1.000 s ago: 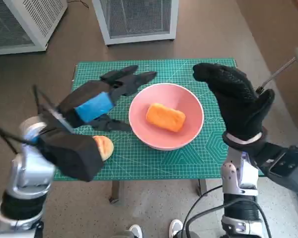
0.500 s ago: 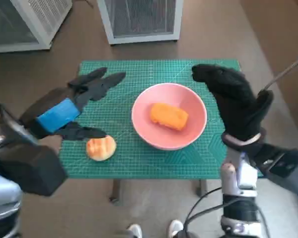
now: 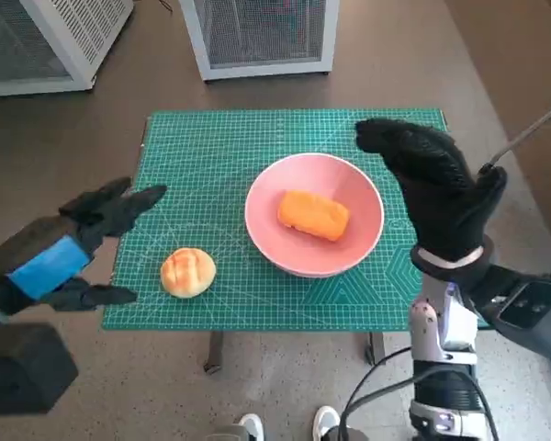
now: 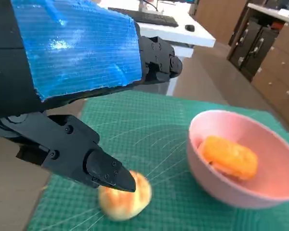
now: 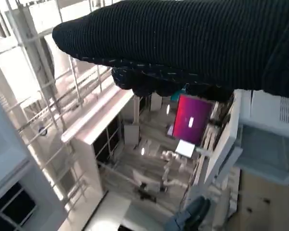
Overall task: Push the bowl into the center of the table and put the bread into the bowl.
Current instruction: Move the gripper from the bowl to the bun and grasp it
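Compared with half a second earlier, the left hand (image 3: pixel 69 241) has drawn back off the green cutting mat (image 3: pixel 211 165) toward the surface's left edge; a second ago it was over the mat beside the pink bowl (image 3: pixel 314 266) and hid most of the round bread roll (image 3: pixel 187 273), which now lies fully exposed. The bowl, the roll and the right hand (image 3: pixel 436 188) have kept their places. The left hand, blue tape across its back, now hangs beside the mat's left border with its fingers (image 3: pixel 129 202) spread apart and holding nothing; in the left wrist view one black fingertip (image 4: pixel 106 173) overlaps the roll (image 4: pixel 127 195) in the picture, and whether they touch cannot be told. The right hand, in its black knitted glove, stands raised over the right edge of the mat, just beside the bowl's rim, fingers extended and empty. The bowl sits near the middle of the surface and contains an orange oblong piece of bread (image 3: pixel 313 215); the roll rests on the mat well to the bowl's left, near the front edge.
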Controlling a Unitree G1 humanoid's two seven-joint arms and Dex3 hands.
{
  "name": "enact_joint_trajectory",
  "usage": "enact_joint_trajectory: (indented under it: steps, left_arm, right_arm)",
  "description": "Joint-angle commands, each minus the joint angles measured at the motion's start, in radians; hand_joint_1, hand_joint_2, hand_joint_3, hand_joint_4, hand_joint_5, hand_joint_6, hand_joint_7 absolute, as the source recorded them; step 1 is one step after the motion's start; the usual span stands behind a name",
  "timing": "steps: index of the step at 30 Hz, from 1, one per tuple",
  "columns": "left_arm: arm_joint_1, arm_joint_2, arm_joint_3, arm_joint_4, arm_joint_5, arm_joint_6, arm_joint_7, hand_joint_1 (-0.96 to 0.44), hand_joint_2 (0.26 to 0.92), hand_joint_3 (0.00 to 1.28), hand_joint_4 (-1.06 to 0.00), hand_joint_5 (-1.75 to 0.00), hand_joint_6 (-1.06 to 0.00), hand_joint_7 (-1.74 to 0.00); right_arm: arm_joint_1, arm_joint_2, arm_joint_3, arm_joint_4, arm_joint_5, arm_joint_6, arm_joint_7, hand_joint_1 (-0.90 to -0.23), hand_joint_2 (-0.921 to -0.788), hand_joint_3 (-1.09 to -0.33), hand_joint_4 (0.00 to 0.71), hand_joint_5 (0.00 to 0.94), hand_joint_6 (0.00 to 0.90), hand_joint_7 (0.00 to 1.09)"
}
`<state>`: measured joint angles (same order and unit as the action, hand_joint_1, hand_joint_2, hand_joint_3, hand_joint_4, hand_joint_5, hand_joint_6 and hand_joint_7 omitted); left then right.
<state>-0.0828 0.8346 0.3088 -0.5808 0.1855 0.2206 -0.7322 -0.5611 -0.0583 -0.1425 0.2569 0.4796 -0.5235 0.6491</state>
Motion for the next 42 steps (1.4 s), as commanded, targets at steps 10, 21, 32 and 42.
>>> enact_joint_trajectory:
  steps: [10, 21, 32, 42]
  left_arm:
    - [0.072, -0.019, -0.041, 0.021, 0.02, -0.084, 0.048, -0.21, 0.761, 0.0, -0.15, -0.01, -0.25, -0.04]
    - [0.049, -0.061, -0.179, 0.132, 0.107, -0.132, 0.133, -0.22, 0.76, 0.0, -0.16, 0.0, -0.27, -0.03]
    - [-0.031, -0.113, -0.304, 0.287, 0.182, -0.169, 0.207, -0.2, 0.762, 0.0, -0.19, -0.01, -0.29, -0.02]
    - [-0.109, -0.159, -0.391, 0.447, 0.251, -0.197, 0.274, -0.21, 0.767, 0.0, -0.2, -0.01, -0.3, -0.02]
  right_arm:
    - [0.024, -0.001, 0.006, -0.008, -0.003, 0.025, -0.003, -0.552, -0.921, -0.496, 0.383, 0.002, 0.017, 0.63]
    - [0.021, -0.016, 0.003, 0.003, -0.003, 0.025, 0.009, -0.541, -0.921, -0.537, 0.383, 0.002, 0.003, 0.64]
    - [0.026, -0.033, 0.002, -0.003, -0.001, 0.036, 0.011, -0.54, -0.921, -0.544, 0.384, 0.002, -0.001, 0.64]
    - [0.029, -0.037, -0.001, -0.008, -0.004, 0.04, 0.004, -0.55, -0.921, -0.543, 0.385, 0.002, -0.001, 0.63]
